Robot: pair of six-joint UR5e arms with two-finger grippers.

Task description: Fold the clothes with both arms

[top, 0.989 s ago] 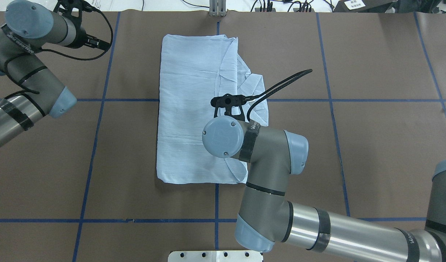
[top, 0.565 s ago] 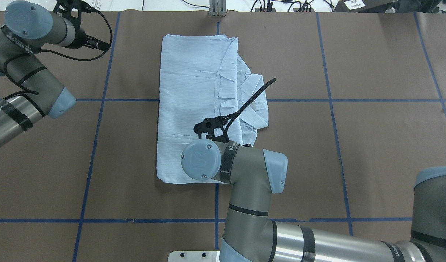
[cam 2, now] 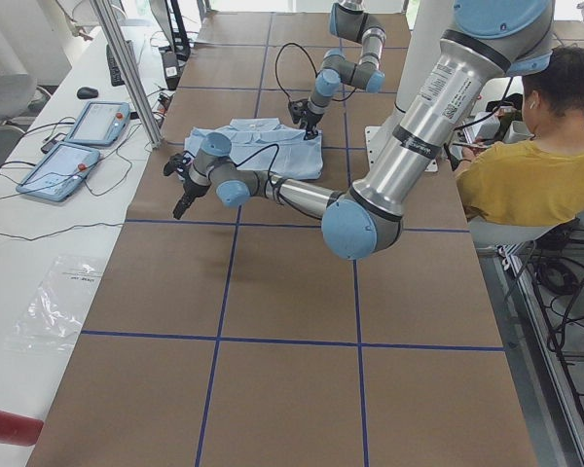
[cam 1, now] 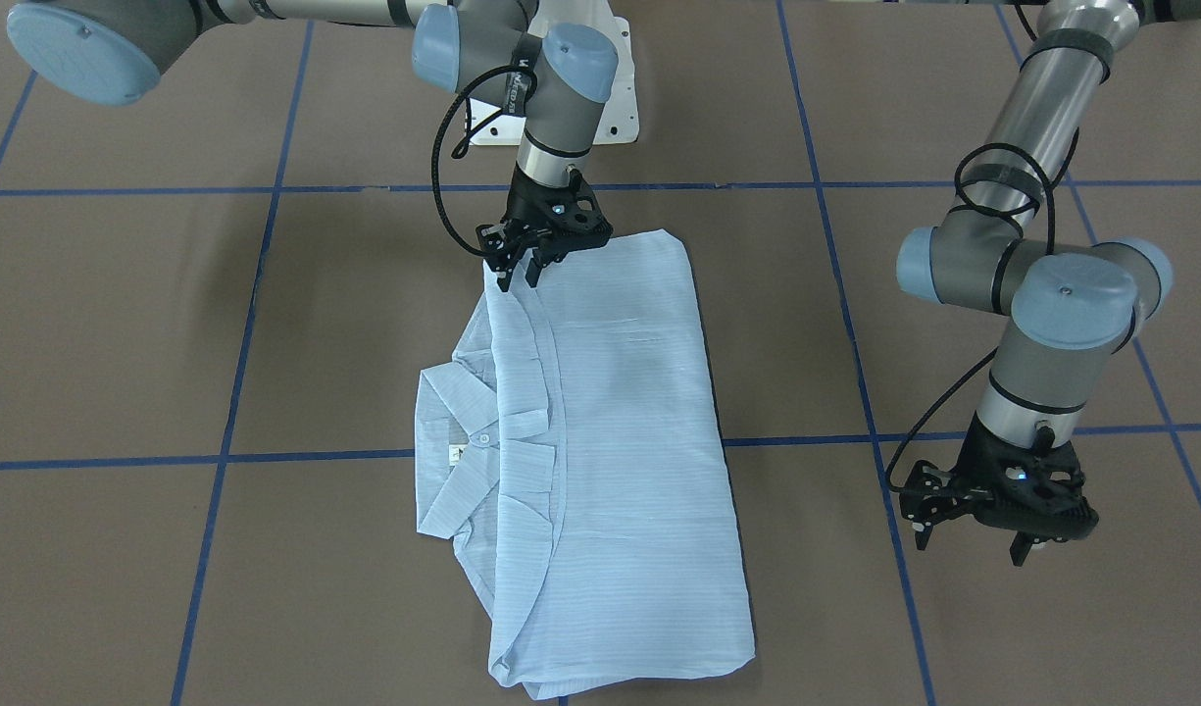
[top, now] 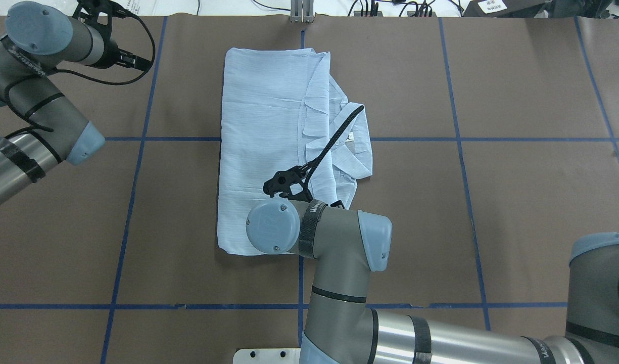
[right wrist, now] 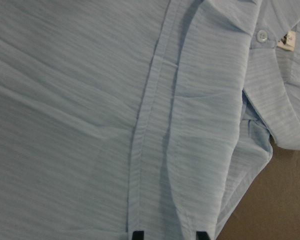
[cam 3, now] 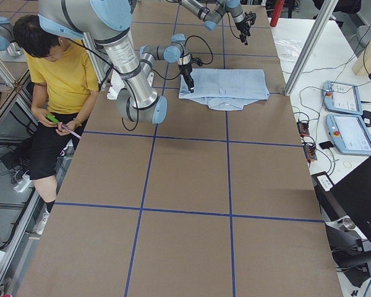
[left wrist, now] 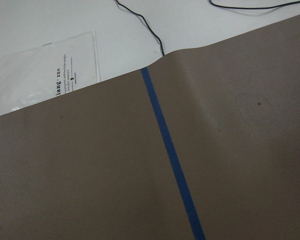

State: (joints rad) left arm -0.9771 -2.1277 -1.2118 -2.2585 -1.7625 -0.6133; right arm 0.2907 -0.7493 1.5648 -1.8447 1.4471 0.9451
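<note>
the right gripper is standing with its jaws parted and holding nothing. in the right wrist view its two fingertips are straddling the button placket, low over the cloth; whether they are touching it cannot be told.

over the last second the right wrist has been travelling from the middle of the shirt back toward the near, robot-side end, and it is now hanging close to the near right corner. the cloth itself is showing no change. judged from this, a grasp is being lined up at the near end for the next fold; no fold is under way yet.

the shirt is lying flat on the brown table, midway between the arms, already folded into a long rectangle running near to far. the collar is projecting from its right edge, with a white button and the neck label showing.

the left gripper is hanging wide open and empty over bare table, well apart to the left of the shirt.
</note>
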